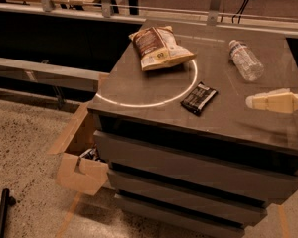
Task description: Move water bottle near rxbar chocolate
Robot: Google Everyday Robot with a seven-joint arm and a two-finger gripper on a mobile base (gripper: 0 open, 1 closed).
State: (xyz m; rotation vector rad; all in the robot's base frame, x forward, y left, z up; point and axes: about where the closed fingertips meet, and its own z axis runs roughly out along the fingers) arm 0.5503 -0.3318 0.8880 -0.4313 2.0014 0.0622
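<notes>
The water bottle (246,59) lies on its side at the back right of the dark cabinet top (139,83), white cap pointing away. The rxbar chocolate (199,98), a black wrapper, lies flat near the middle, left of and nearer than the bottle. My gripper (253,102) enters from the right edge as a cream-coloured finger pointing left, over the cabinet top, nearer than the bottle and right of the bar. It holds nothing that I can see.
A brown-and-cream chip bag (159,47) lies at the back left of the cabinet top. A white ring is marked on the surface. An open cardboard box (79,157) stands on the floor left of the cabinet. A railing runs behind.
</notes>
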